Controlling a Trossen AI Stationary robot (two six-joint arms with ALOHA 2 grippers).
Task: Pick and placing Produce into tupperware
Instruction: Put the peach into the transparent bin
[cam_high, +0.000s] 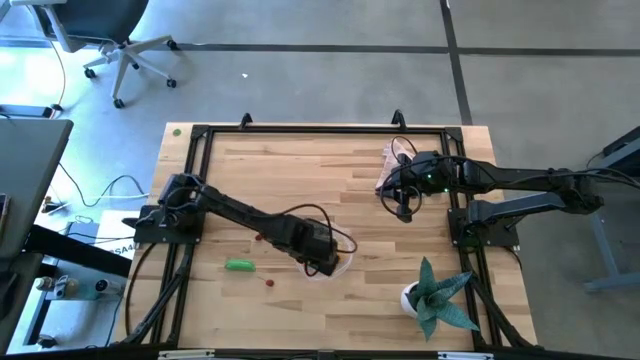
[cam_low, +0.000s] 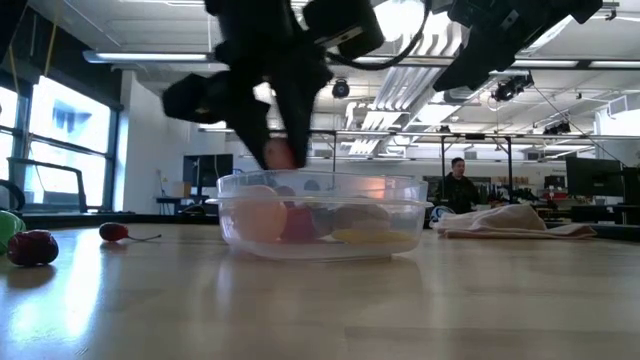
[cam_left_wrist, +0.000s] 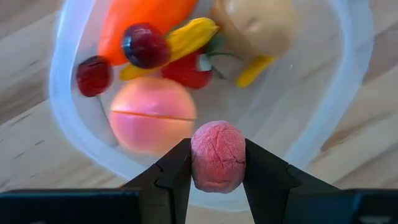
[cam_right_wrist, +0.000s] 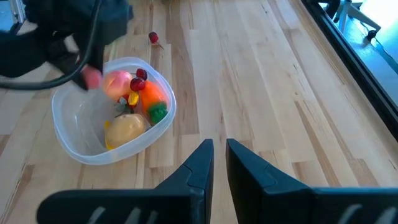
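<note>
Left pincer (cam_left_wrist: 217, 171) clamped on a pink textured ball (cam_left_wrist: 217, 155), hovering over the tupperware's (cam_left_wrist: 68, 118) near rim. Inside: peach ball (cam_left_wrist: 152, 115), carrot (cam_left_wrist: 134, 18), tan ball (cam_left_wrist: 255, 22), cherries. Green pod (cam_high: 239, 265) lies on the worktop (cam_high: 300, 170). Right pincer (cam_right_wrist: 217, 158), fingers nearly together, empty, waits farther off.

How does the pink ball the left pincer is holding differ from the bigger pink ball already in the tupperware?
The held ball is smaller, darker pink and rough with cracks; the big ball is pale peach-pink, smooth, with one seam line. The held one sits clamped in the left pincer above the tupperware; the big one rests inside. Both are round.
</note>
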